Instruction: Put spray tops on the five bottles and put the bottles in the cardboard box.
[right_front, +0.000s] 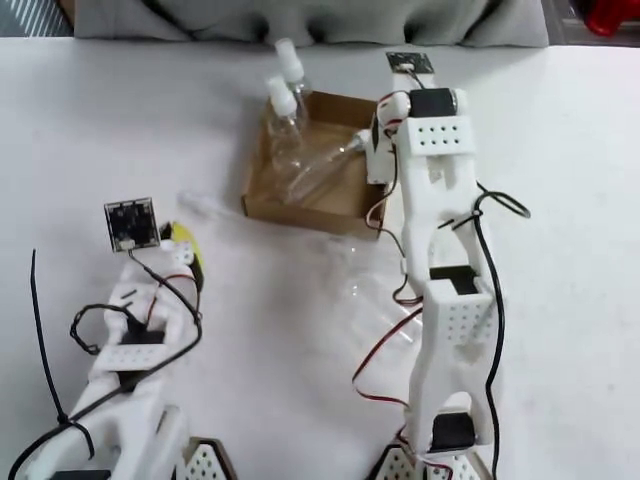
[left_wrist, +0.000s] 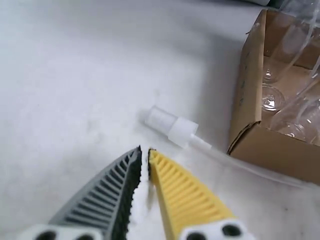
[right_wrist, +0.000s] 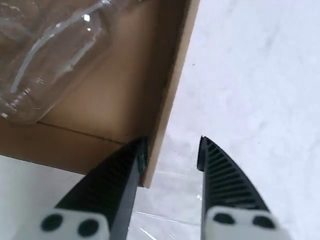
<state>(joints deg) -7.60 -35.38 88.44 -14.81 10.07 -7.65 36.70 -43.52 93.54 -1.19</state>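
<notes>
My left pincer is clenched on nothing, with its tips pointing at a loose spray top that lies just ahead, near the cardboard box. My right pincer is released and astride the box wall, probably to steady it. A clear bottle lies inside.

The table is plain white. The box is brown cardboard. The bottles in it are clear, and their spray tops are white. The loose top on the table is white with a clear tube. The left gripper has one grey finger and one yellow, both ribbed. The right gripper has two black ribbed fingers. The arms are white with black motors and rows of small holes. Their wires are red and black. A black tie runs along the near left arm. A red thing shows at the far right.
</notes>
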